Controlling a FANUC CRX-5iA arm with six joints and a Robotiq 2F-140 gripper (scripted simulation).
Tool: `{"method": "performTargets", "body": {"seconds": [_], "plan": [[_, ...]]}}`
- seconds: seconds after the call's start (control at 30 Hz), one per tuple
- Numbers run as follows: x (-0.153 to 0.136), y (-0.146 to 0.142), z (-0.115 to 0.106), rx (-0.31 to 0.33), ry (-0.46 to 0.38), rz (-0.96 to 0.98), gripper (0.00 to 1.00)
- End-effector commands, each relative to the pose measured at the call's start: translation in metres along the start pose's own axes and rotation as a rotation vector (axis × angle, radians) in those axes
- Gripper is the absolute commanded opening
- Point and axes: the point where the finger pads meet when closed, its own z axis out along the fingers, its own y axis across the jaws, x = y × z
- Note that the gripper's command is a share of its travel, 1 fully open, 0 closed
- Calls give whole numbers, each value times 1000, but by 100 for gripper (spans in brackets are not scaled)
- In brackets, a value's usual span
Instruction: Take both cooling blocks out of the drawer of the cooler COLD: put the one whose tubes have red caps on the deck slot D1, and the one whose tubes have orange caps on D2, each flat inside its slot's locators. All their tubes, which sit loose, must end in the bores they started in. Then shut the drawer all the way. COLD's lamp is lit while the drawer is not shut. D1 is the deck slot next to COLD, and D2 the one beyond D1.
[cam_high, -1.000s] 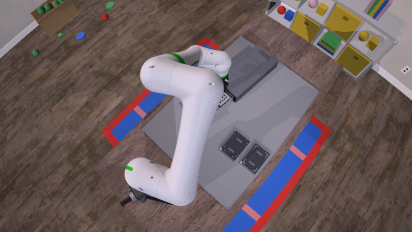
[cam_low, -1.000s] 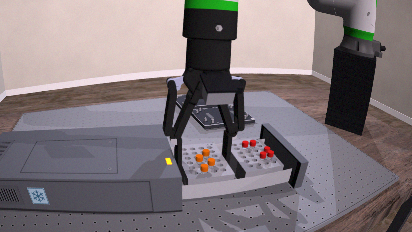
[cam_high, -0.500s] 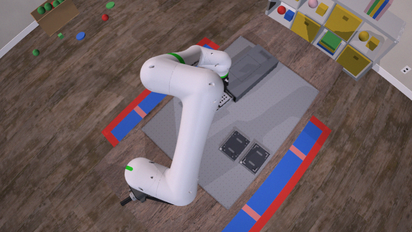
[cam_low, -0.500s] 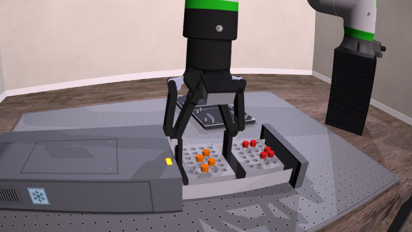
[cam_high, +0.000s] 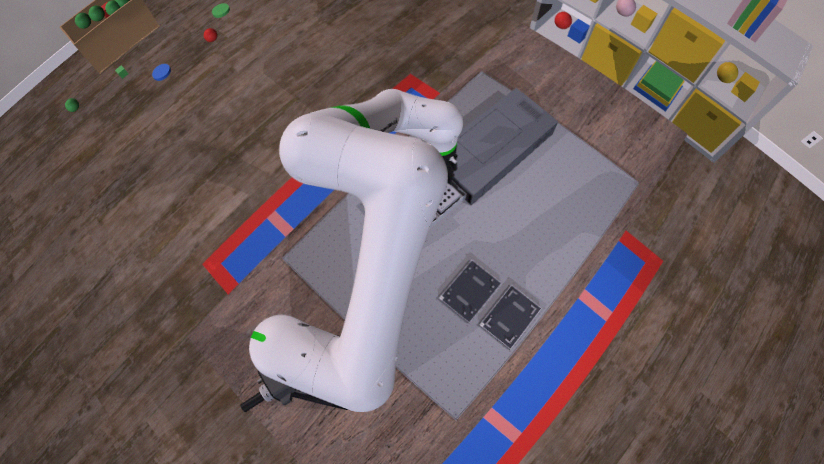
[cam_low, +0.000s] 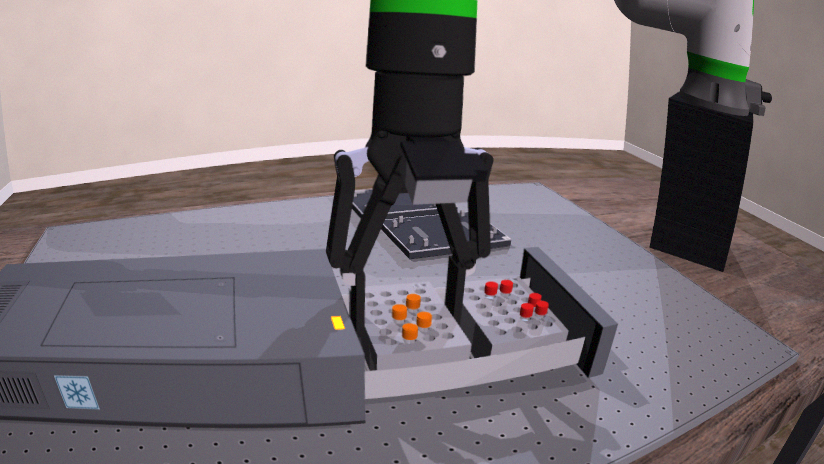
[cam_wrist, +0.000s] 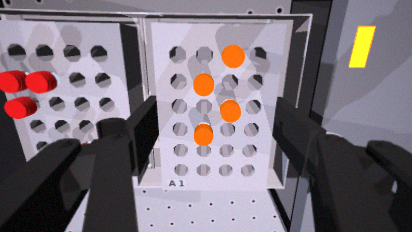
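"Claw (cam_high: 448, 201) (cam_low: 426, 351) (cam_wrist: 215, 112) first: how is it?"

"Clamped on the orange-capped block (cam_high: 444, 199) (cam_low: 423, 358) (cam_wrist: 217, 119), one finger left, one right in the exterior view; the block sits in the open drawer (cam_low: 472, 370) (cam_wrist: 225, 16), four orange caps (cam_low: 412, 300) (cam_wrist: 203, 85) on it."

"And its neighbour?"

"Red-capped block (cam_low: 518, 341) (cam_wrist: 90, 92), to the right, by the drawer front (cam_low: 602, 340); also inside."

"Farther out?"

"COLD (cam_high: 507, 144) (cam_low: 190, 328) (cam_wrist: 350, 100) stands left, its lamp (cam_low: 337, 322) (cam_wrist: 362, 47) lit yellow; on the far side lie D1 (cam_high: 469, 289) (cam_low: 441, 233) and, beyond it, D2 (cam_high: 510, 316) (cam_low: 396, 203); neither carries a block."
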Motion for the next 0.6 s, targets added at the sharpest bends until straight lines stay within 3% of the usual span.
{"method": "performTargets", "body": {"seconds": [0.0,0.57], "plan": [[0,1,-2,-2,1,0,10],[0,1,-7,-2,1,0,10]]}}
